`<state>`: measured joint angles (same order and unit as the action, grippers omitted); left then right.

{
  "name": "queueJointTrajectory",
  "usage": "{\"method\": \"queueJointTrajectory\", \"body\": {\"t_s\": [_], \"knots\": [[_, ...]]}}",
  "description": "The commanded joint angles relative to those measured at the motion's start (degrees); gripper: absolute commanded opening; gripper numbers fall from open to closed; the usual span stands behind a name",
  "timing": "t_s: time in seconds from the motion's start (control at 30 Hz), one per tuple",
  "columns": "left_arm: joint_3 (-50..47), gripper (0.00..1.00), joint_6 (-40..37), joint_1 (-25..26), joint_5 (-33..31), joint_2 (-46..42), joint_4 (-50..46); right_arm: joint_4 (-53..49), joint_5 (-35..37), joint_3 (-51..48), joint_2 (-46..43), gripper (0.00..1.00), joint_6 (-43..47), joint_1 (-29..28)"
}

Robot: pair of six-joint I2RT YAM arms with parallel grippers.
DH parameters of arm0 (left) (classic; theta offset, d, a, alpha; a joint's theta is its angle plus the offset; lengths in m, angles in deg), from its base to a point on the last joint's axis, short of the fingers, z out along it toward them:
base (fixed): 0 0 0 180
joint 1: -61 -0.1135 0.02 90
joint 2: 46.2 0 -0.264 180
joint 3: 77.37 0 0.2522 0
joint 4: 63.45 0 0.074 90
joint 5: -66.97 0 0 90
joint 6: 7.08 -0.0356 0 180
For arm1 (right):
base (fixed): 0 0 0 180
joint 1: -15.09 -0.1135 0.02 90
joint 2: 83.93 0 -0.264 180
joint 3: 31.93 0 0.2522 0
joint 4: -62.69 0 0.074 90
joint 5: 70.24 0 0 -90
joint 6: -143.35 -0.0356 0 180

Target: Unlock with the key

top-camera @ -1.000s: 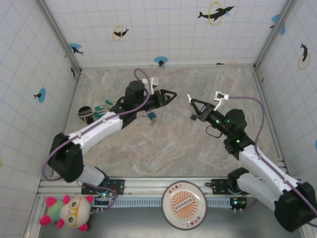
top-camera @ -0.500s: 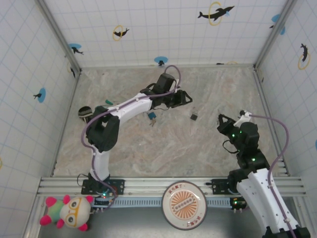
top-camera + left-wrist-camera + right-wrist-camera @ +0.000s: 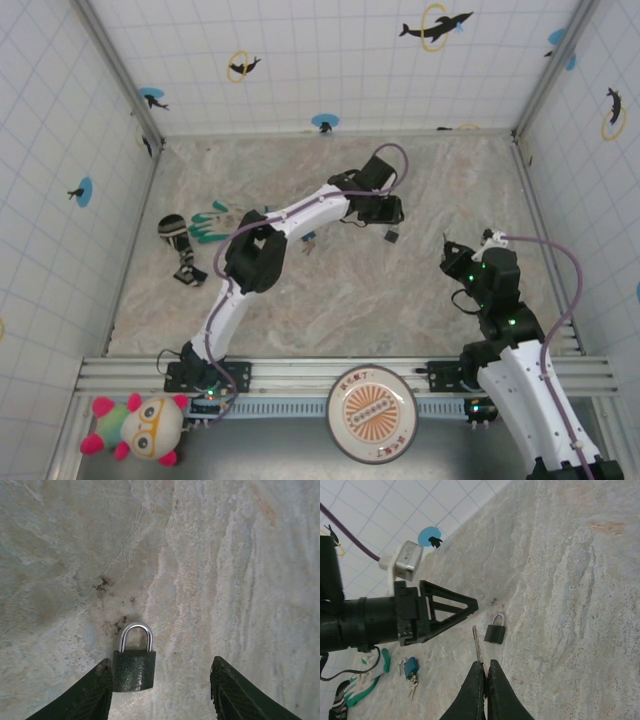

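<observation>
Dark padlock flat on pale stone-look tabletop, silver shackle shut, pointing to 12 o'clock in left wrist view. In top view, lying just off tabletop centre toward 3 o'clock.

Left fingers spread wide, low over padlock. One tip at its 9 o'clock side, still above it, not touching; other tip well apart at 3 o'clock. Nothing gripped.

Right fingers pressed together on key, thin blade sticking out ahead, aimed roughly at padlock, tip short of it. Keyhole not visible.

Progress, as a judgement: key in hand, padlock found, left side poised to pin it. Left to do: steadying padlock, inserting key, turning, popping shackle. Roughly early-to-middle.

Room: bare tabletop around padlock from 12 through 6 o'clock, tiled walls well apart. Blue padlock with keys off at 9 o'clock in top view, near left arm, apart from dark one. Green glove-like things farther out at 9 o'clock. Tightest spot likely at the lock itself: left fingers coming from about 11 o'clock, right from about 4 o'clock. Bottom of lock body facing about 6 to 7 o'clock in top view, not right fingers, so key probably has to come round to it.
</observation>
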<state>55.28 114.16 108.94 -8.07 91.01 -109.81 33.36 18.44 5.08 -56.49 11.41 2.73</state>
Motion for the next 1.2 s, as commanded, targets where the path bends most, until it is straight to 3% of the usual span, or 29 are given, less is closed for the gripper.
{"method": "queueJointTrajectory", "body": {"t_s": [0.0,0.3,0.87,1.1,1.17], "knots": [[4.1,0.54,-2.9,1.0,-4.2,3.6,-6.1,-0.3,0.1,-1.4,0.7,0.0,0.4,0.3],[7.9,0.56,-3.1,2.9,-12.4,7.4,-10.2,1.2,-0.1,-2.1,2.2,0.0,0.0,0.4],[10.6,0.51,-5.8,7.0,-20.5,11.6,-14.9,3.9,-0.1,-4.0,5.0,0.0,-0.7,0.6],[7.2,0.29,-5.9,7.1,-20.5,10.0,-15.4,4.3,0.1,-4.8,4.9,0.0,-1.5,0.6],[5.0,0.28,-5.9,7.1,-21.3,8.6,-15.2,4.9,-0.2,-5.0,4.8,0.0,-1.7,0.6]]}}
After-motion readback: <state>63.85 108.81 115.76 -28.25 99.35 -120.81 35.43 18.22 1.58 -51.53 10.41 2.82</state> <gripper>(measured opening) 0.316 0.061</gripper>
